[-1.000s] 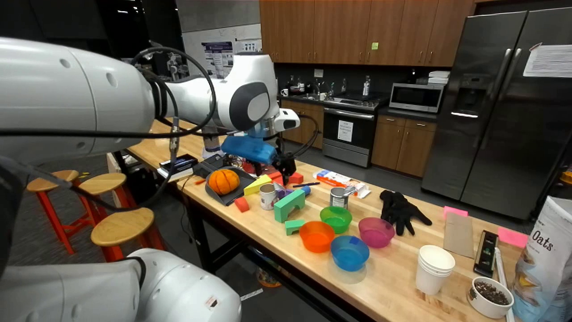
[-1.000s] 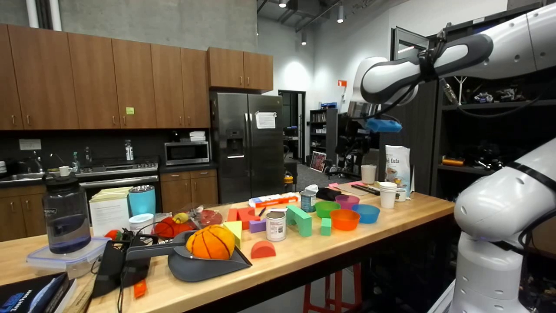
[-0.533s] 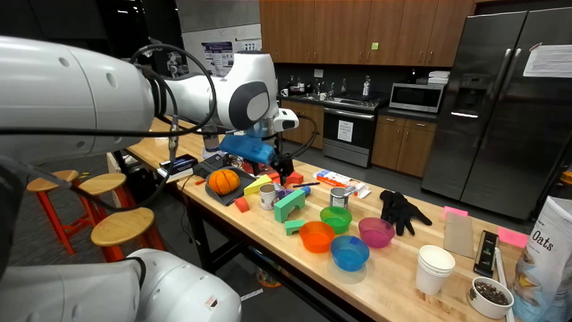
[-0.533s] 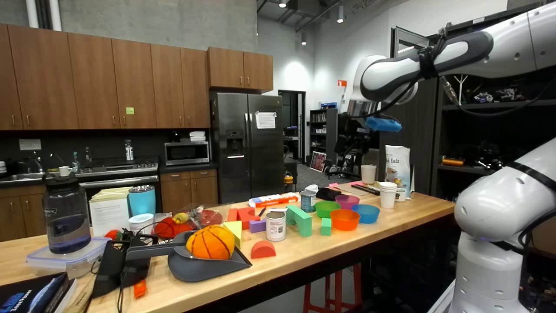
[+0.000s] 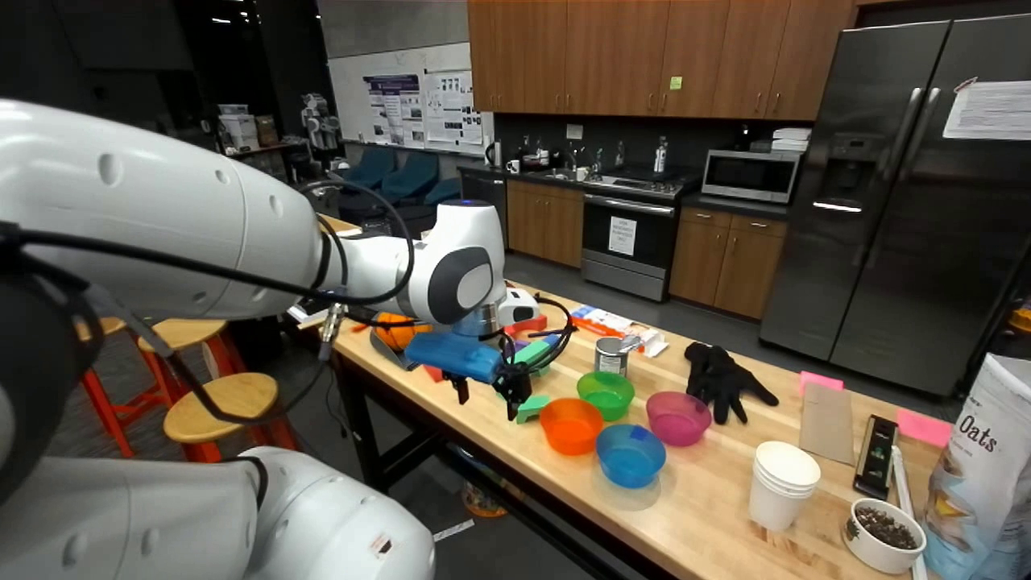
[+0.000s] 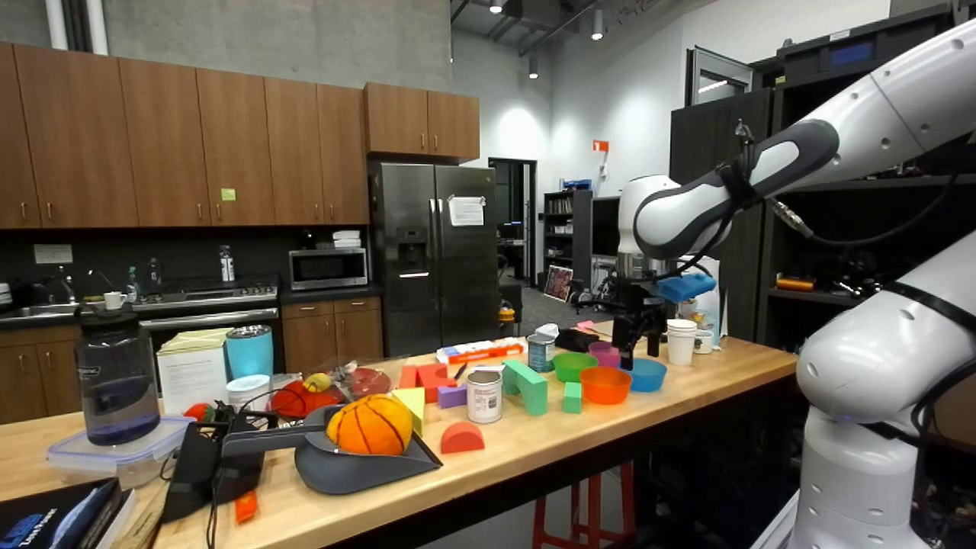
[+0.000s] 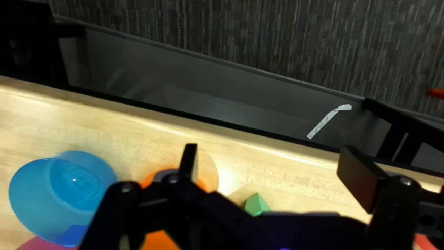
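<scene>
My gripper (image 5: 487,401) is open and empty, pointing down above the front part of the wooden table. It also shows in an exterior view (image 6: 640,355), in front of the blue bowl (image 6: 648,376). In the wrist view the fingers (image 7: 267,161) stand wide apart with bare wood between them. A small green block (image 7: 256,205) shows below them, partly hidden by the gripper body. The orange bowl (image 7: 158,240) is partly hidden behind one finger. The blue bowl (image 7: 33,194) lies further left. A larger green arch block (image 6: 536,390) stands beside the small one.
A green bowl (image 5: 606,395) and a pink bowl (image 5: 679,417) stand by the orange one. Cans (image 6: 484,396), coloured blocks, and a dustpan (image 6: 358,474) holding an orange ball (image 6: 374,425) stand along the table. White cups (image 5: 780,487) and an oats bag (image 5: 979,467) are at one end.
The arm has come down and my gripper is lower, nearer the table's front edge and the bowls. It stays open. The objects on the table have not moved.
</scene>
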Robot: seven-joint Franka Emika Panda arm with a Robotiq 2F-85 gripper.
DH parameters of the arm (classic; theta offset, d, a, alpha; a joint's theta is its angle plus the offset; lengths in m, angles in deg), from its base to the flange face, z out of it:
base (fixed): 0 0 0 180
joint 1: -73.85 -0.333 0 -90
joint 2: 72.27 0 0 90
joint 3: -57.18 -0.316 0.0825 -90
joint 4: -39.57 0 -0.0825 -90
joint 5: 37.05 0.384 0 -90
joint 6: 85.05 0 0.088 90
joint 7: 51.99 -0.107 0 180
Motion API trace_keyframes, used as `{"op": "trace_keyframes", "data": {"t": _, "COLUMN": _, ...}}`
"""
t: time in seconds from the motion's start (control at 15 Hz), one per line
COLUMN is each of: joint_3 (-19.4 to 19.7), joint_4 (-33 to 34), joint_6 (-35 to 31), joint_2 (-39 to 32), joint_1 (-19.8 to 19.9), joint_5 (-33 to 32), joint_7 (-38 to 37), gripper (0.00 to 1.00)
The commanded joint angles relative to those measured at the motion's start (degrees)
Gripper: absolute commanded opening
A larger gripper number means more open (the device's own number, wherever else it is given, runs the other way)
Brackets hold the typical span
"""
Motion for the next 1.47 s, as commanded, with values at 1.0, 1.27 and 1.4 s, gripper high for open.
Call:
{"op": "trace_keyframes", "data": {"t": 1.0, "joint_3": -3.5, "joint_4": 1.0, "joint_6": -1.0, "joint_2": -7.7, "joint_1": 0.3, "joint_5": -3.7, "joint_7": -1.4, "gripper": 1.00}}
{"op": "trace_keyframes", "data": {"t": 1.27, "joint_3": -9.8, "joint_4": 0.9, "joint_6": -1.8, "joint_2": -17.3, "joint_1": 0.7, "joint_5": -10.9, "joint_7": -7.1, "gripper": 1.00}}
{"op": "trace_keyframes", "data": {"t": 1.4, "joint_3": -12.1, "joint_4": 0.8, "joint_6": -1.5, "joint_2": -22.4, "joint_1": 0.9, "joint_5": -15.9, "joint_7": -10.6, "gripper": 1.00}}
